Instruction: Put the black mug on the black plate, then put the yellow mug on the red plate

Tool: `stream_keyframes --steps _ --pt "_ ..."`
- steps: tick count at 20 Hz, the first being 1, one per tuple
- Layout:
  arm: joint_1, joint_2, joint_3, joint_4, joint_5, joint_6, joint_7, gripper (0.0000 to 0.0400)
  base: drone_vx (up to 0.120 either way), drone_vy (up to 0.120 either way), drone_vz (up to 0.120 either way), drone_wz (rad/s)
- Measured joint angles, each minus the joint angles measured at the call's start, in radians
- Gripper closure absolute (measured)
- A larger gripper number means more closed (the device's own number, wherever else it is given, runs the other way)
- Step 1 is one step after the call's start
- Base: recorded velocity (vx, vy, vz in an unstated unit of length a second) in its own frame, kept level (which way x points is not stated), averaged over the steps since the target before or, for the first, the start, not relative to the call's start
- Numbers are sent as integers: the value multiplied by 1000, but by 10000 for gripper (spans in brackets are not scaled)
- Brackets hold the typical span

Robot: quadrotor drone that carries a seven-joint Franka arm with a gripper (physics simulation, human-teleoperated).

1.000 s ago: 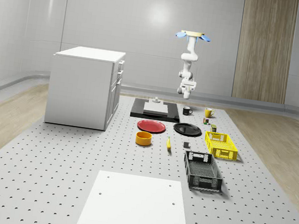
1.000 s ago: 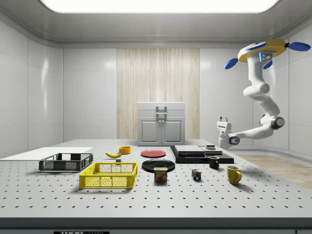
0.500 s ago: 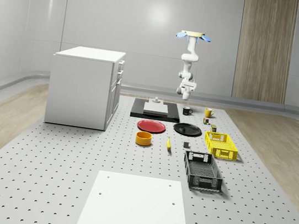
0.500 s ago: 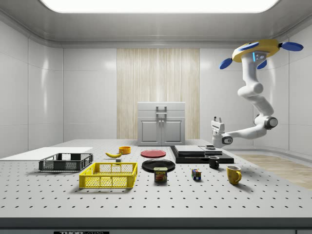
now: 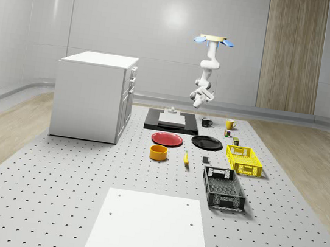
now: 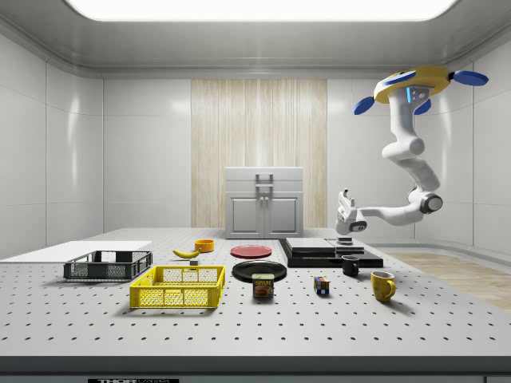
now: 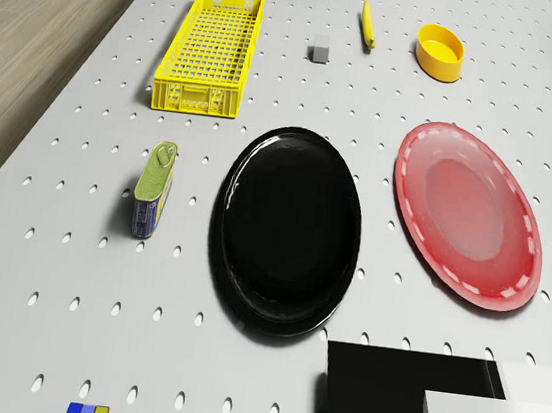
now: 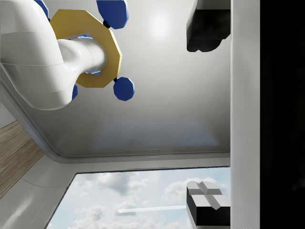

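The drone point(image 6: 421, 80) is hovering beyond the black mug point(image 6: 350, 266); its claw point(image 6: 344, 203) (spread, empty) is pointing upward, risking a late, mug-toppling descent.

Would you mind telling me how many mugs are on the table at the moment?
2. The black mug stands by the black slab's near corner in the side view; the yellow mug stands nearer the camera, to its right. Neither is on a plate.
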Motion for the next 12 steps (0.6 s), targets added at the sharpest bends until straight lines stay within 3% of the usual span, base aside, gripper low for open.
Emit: stream_keyframes --steps 3,7,9,12 --pt "-63 -26 170 -112 -262 14 50 0 0 0 -120 0" --pt "-195 -81 424 -358 -706 19 176 0 0 0 -120 0" --pt "-287 -110 535 -484 -926 -2 263 0 0 0 -120 0" --pt "-447 -152 666 -622 -1190 -63 396 0 0 0 -120 0"
